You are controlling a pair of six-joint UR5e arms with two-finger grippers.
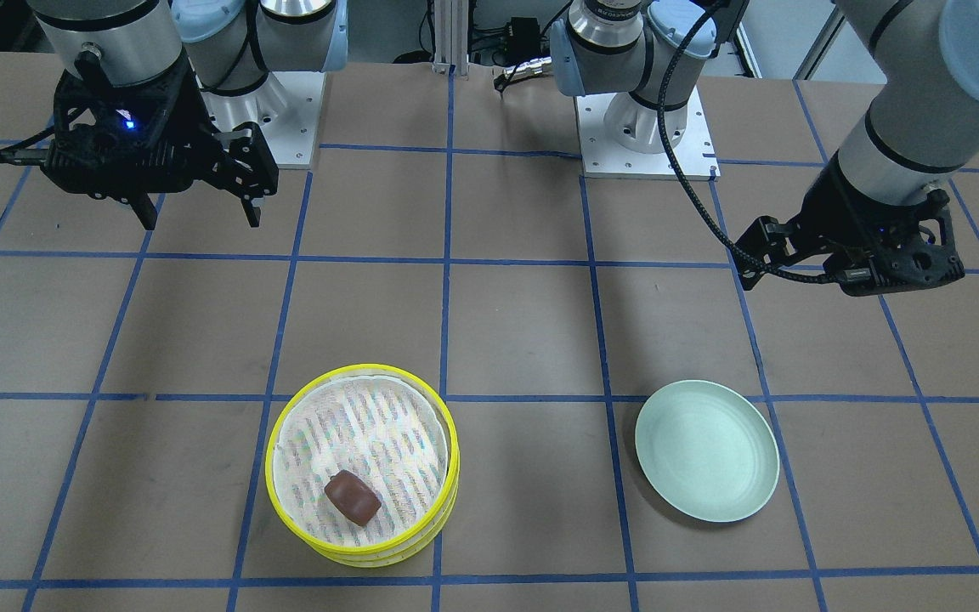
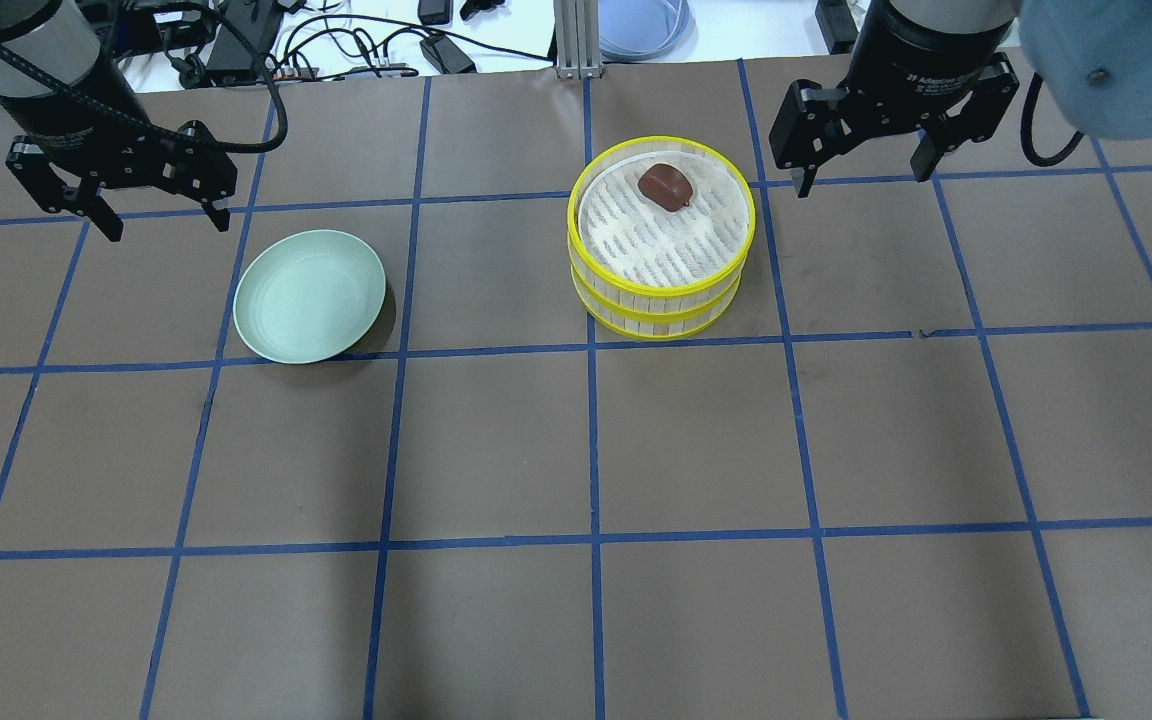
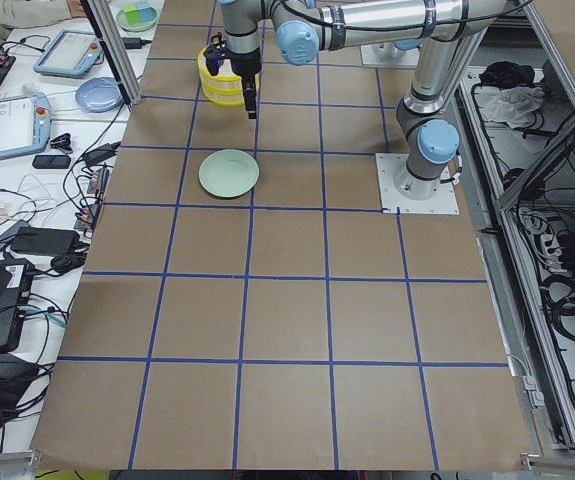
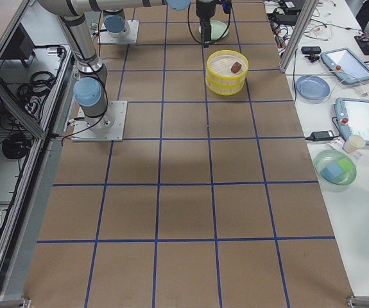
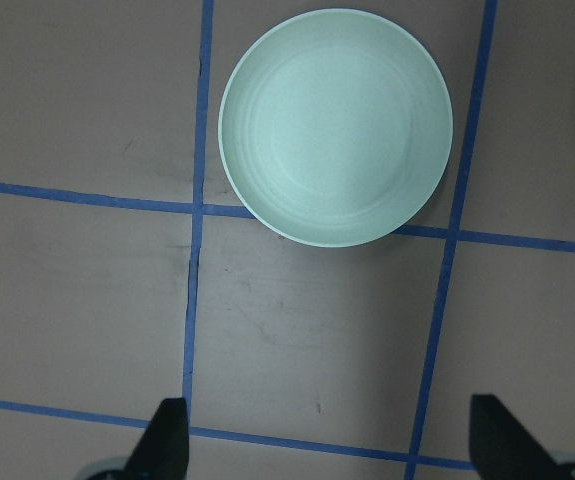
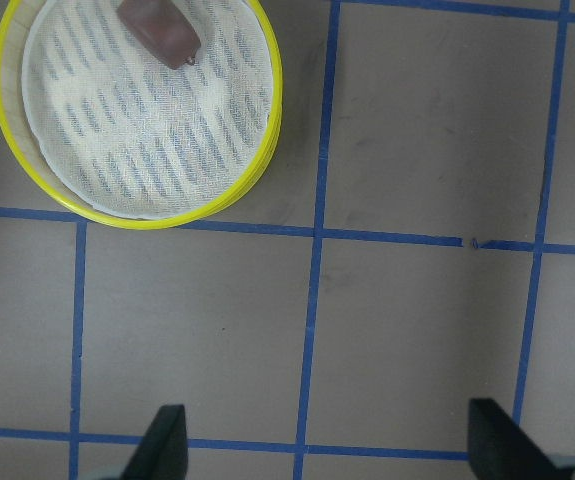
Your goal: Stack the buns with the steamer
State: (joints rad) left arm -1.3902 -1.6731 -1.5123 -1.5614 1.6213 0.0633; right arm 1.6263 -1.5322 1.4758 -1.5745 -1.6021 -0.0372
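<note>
On the upper tier of the two-tier stacked steamer (image 2: 656,300), you'll find the dark reddish-brown bun (image 2: 664,186) lying on the white mesh liner, near the rim farthest from the robot. Well apart to the steamer's left, the pale green plate (image 2: 309,295) sits on the counter (image 2: 576,450), and farther left still the left pincer (image 2: 168,228) hovers spread wide, gripping nothing. Just right of the steamer, the right pincer (image 2: 864,182) hangs equally wide and empty.

bun (image 2: 663,186) in stacked steamer (image 2: 662,300), plate (image 2: 309,296) apart
</note>
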